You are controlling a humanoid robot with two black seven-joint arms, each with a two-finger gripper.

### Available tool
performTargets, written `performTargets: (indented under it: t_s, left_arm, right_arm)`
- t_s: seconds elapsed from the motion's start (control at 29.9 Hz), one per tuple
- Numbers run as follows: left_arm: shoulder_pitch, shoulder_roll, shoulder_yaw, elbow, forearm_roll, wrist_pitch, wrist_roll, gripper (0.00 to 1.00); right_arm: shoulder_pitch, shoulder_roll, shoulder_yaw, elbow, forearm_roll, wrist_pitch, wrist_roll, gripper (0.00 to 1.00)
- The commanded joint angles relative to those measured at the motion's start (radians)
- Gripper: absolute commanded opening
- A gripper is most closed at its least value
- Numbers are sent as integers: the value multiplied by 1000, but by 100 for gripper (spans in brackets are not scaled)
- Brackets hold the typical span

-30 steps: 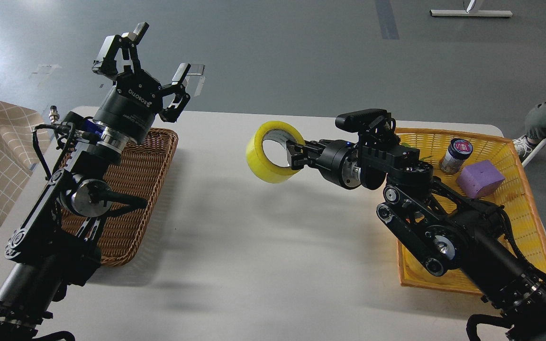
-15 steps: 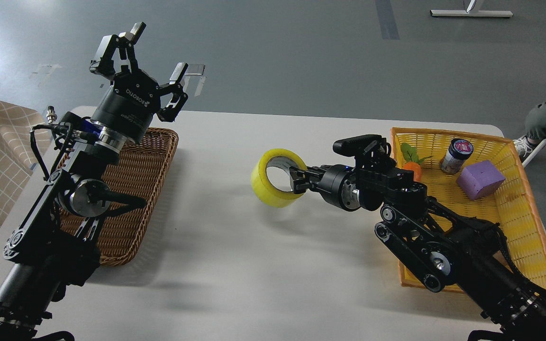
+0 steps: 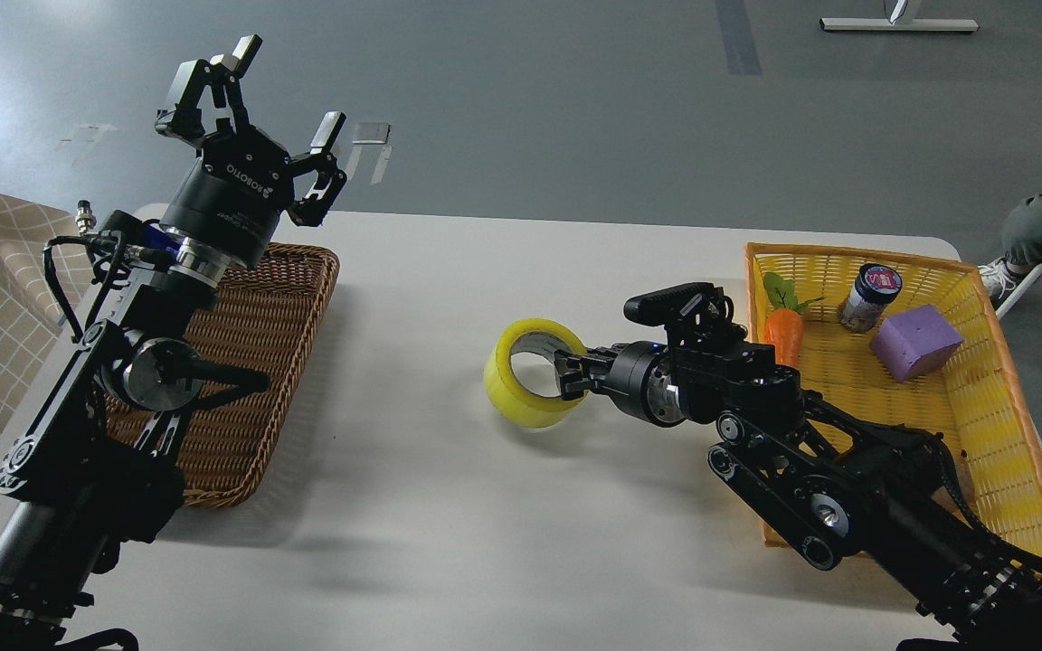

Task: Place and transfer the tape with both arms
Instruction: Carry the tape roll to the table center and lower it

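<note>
**Our right gripper holds the tape low over the middle of the table**

We see a long white table (image 3: 449, 542) that fills most of the view. On its left side lies a brown wicker tray (image 3: 254, 362), and on its right side a yellow plastic basket (image 3: 1000, 398).

Our left arm (image 3: 114, 362) comes in from the left edge and rises over the wicker tray. Our right arm (image 3: 847, 488) comes in from the lower right and crosses the near-left corner of the yellow basket.

The left gripper (image 3: 245, 99) is lifted high above the far end of the wicker tray, with its two fingers spread wide and nothing between them. The right gripper (image 3: 568, 375) points to the left and is closed on the wall of the tape (image 3: 525, 384), one finger inside the ring. The tape is near the middle of the table, tilted, with its opening turned up and toward us. Its lower edge is very close to the table, but we cannot tell if it touches.

Inside the yellow basket there are a purple block (image 3: 917, 341), a toy carrot (image 3: 783, 327) with green leaves, and a small jar (image 3: 869, 297) with a dark lid, standing just beside the block.
</note>
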Motion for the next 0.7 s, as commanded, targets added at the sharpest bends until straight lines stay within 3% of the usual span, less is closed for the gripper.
performTargets:
  t_s: [0.0, 0.5, 0.67]
  left_arm:
    - [-1, 9, 0, 2, -2, 0, -1, 98]
    - [-3, 16, -8, 2, -5, -9, 0, 98]
    - [-3, 27, -14, 2, -5, -11, 0, 98]
  right_arm:
    - [-6, 0, -2, -8, 0, 0, 0, 8]
    - [-20, 0, -2, -28, 0, 0, 0, 9]
    - [-26, 0, 0, -31, 0, 0, 0, 19]
